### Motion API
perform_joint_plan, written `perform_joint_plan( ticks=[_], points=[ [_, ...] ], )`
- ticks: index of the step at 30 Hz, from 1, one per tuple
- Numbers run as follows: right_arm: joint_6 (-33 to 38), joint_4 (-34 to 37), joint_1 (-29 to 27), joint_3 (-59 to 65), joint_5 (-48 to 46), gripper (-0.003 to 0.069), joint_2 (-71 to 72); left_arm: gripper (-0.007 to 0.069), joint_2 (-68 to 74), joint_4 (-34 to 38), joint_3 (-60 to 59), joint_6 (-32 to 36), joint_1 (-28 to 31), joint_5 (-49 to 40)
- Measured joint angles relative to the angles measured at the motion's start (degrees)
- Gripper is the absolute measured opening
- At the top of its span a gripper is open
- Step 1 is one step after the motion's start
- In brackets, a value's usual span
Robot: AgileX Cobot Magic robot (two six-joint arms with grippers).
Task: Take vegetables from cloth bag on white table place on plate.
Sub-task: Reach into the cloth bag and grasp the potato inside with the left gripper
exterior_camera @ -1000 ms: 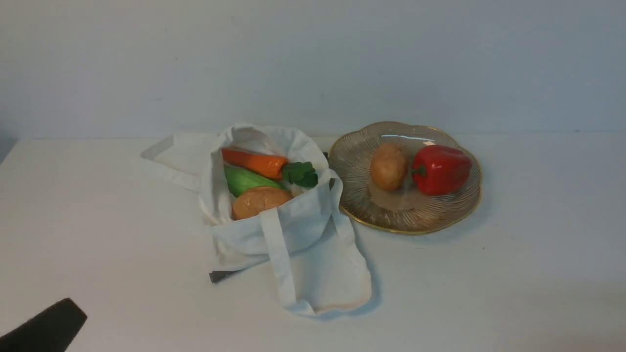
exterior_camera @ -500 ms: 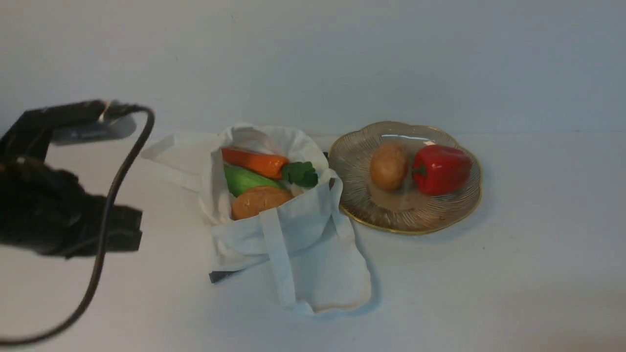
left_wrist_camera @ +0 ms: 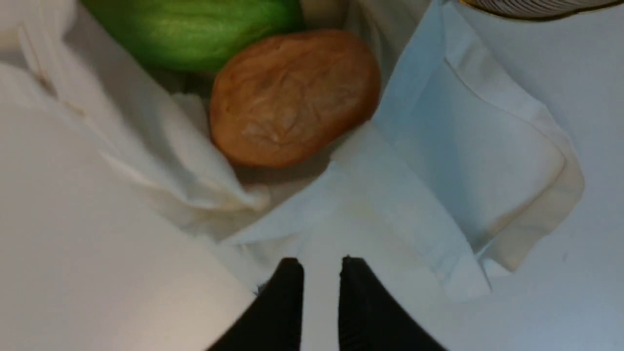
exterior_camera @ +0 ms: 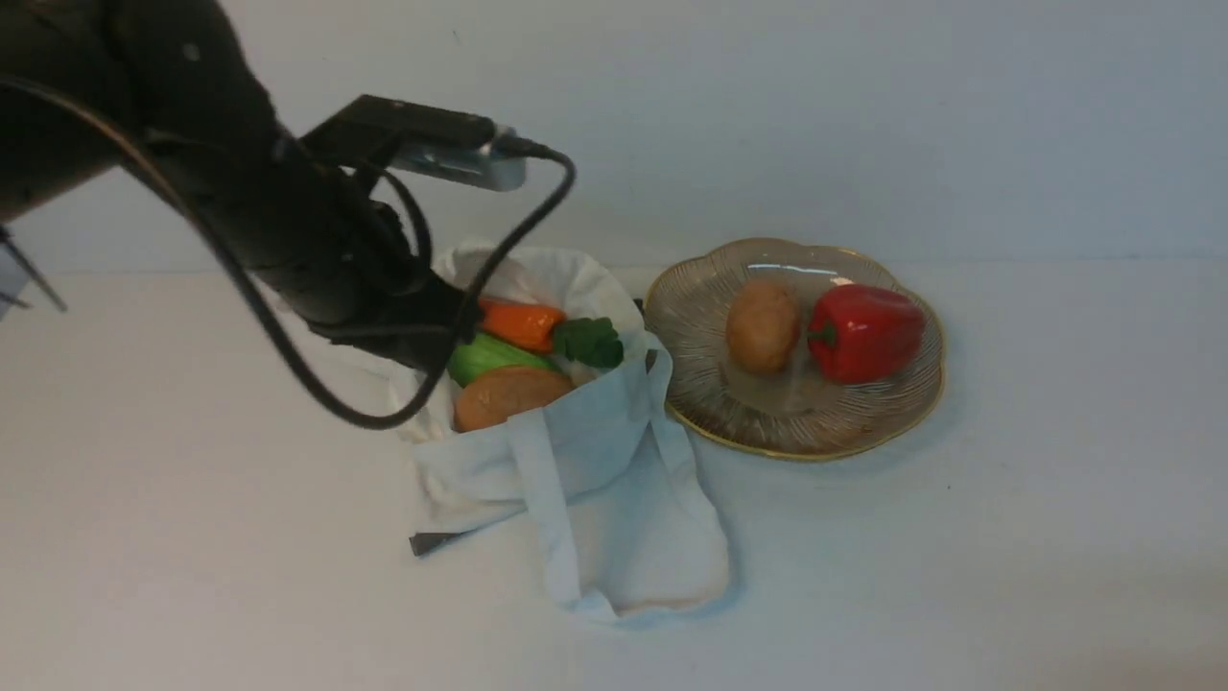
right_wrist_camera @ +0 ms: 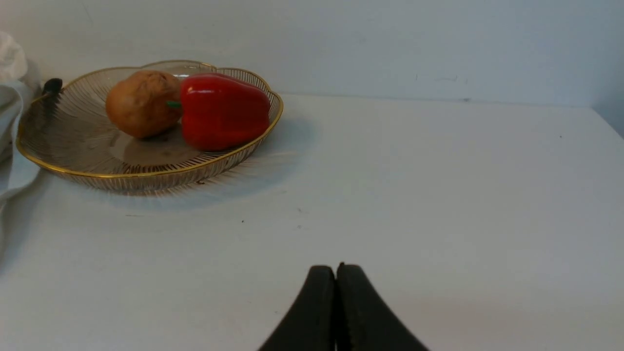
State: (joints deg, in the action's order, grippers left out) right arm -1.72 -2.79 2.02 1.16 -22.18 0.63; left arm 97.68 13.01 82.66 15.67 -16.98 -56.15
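The cloth bag lies open on the white table. In it are an orange carrot with a green top, a green cucumber and a tan potato. My left arm hangs over the bag's left side and hides its own fingers there. In the left wrist view the left gripper is empty, its jaws a narrow gap apart, above the bag's cloth near the potato and cucumber. My right gripper is shut and empty, low over bare table.
The glass plate stands right of the bag and holds a smaller round potato and a red bell pepper. It also shows in the right wrist view. A wall runs along the table's far edge.
My left arm has swung from the lower left corner up and right, over the bag's left side. The bag, the vegetables and the plate have not moved.
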Motion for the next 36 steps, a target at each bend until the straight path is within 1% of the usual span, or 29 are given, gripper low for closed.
perform_joint_plan(
  ticks=[3,4,5,6,7,8,9,10,13,16,17,19,27,33,36],
  points=[
    [0.0,0.0,0.0,0.0,0.0,-0.0015,0.0,0.0242,4.0,-2.2,3.9,0.0,-2.1,1.5],
    [0.0,0.0,0.0,0.0,0.0,-0.0015,0.0,0.0258,4.5,-2.7,4.3,0.0,-2.3,1.6],
    [0.0,0.0,0.0,0.0,0.0,-0.0015,0.0,0.0290,5.8,-3.6,5.5,0.3,-2.9,1.7],
    [0.0,0.0,0.0,0.0,0.0,-0.0015,0.0,0.0357,7.9,-4.8,7.2,0.5,-3.5,2.0],
    [0.0,0.0,0.0,0.0,0.0,-0.0015,0.0,0.0379,8.7,-5.5,7.8,0.5,-3.7,2.1],
    [0.0,0.0,0.0,0.0,0.0,-0.0015,0.0,0.0426,10.6,-6.3,9.2,0.6,-3.7,2.2],
    [0.0,0.0,0.0,0.0,0.0,-0.0015,0.0,0.0433,10.8,-6.5,9.3,0.6,-3.8,2.2],
    [0.0,0.0,0.0,0.0,0.0,-0.0015,0.0,0.0476,12.4,-7.4,10.4,0.7,-3.8,2.3],
    [0.0,0.0,0.0,0.0,0.0,-0.0015,0.0,0.0553,16.1,-10.3,11.9,0.8,-3.8,2.4],
    [0.0,0.0,0.0,0.0,0.0,-0.0015,0.0,0.0579,17.3,-10.9,11.9,0.8,-3.8,1.8],
    [0.0,0.0,0.0,0.0,0.0,-0.0015,0.0,0.0589,18.1,-10.9,11.9,0.8,-3.9,0.4],
    [0.0,0.0,0.0,0.0,0.0,-0.0015,0.0,0.0594,18.4,-11.2,11.9,0.8,-4.3,-0.6],
    [0.0,0.0,0.0,0.0,0.0,-0.0015,0.0,0.0594,20.4,-11.3,12.0,1.1,-5.3,0.9],
    [0.0,0.0,0.0,0.0,0.0,-0.0015,0.0,0.0594,21.5,-11.3,12.1,4.2,-5.7,1.3],
    [0.0,0.0,0.0,0.0,0.0,-0.0015,0.0,0.0575,21.5,-11.4,12.1,5.4,-5.8,2.7]
  ],
)
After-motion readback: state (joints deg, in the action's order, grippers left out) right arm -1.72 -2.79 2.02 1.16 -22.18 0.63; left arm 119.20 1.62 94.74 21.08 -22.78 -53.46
